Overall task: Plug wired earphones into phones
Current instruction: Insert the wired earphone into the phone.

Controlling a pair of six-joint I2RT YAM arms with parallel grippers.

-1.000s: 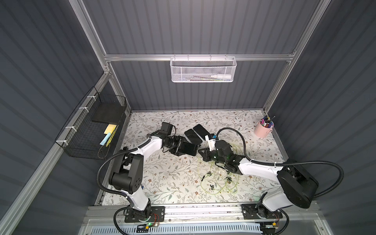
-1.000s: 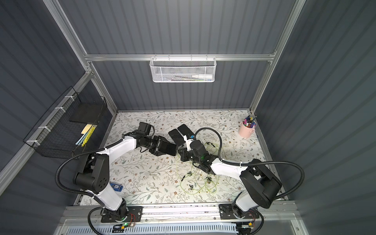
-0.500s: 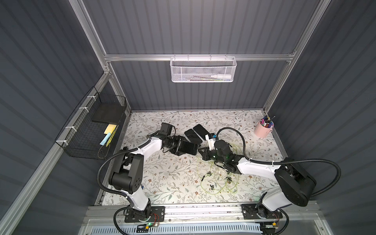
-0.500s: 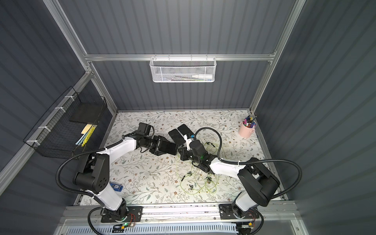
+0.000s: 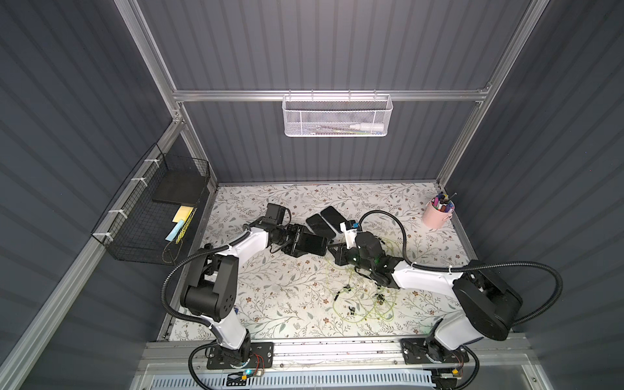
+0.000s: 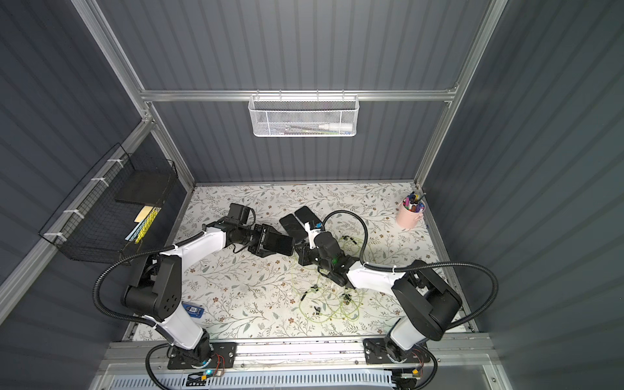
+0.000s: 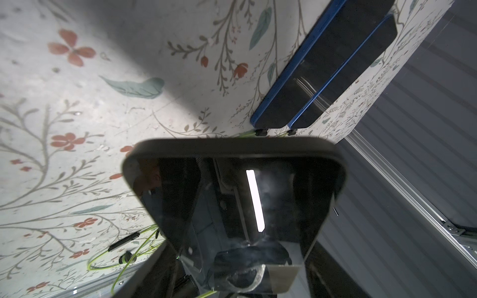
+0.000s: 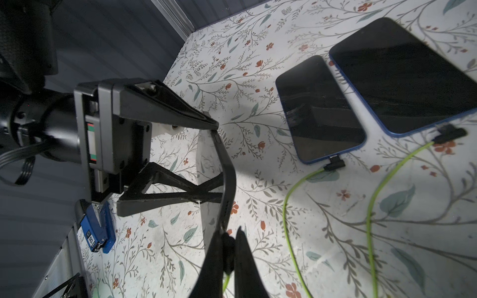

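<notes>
**Left has a phone, right has a plug at its end**

- table (image 5: 287, 287): floral top, carries everything below.
- wire basket (image 5: 152, 216) hangs on the left wall, mesh basket (image 5: 337, 116) on the back wall.
- loose wired earphones (image 5: 364, 304): yellow-green loops heaped near the front edge, right of the middle.
- left gripper (image 5: 297, 241): jaws wide, clamped across the held phone (image 5: 312, 244), about mid-table. Can't tell if the phone clears the table.
- right gripper (image 8: 230, 236): fingers pressed together on a black plug (image 8: 228, 254), green cable trailing out behind. The plug touches the end of the held phone; can't tell if it's seated.
- phone A (image 8: 320, 111) and phone B (image 8: 402, 77): flat, screens up, side by side, between mid-table and the back edge. Each has a black angled plug in its end, plug A (image 8: 334, 163) and plug B (image 8: 449, 134), with a green cable running off it.
- pink cup (image 5: 437, 217) of pens: back right corner.
- small blue stapler (image 6: 193, 310): near the front left corner.
</notes>
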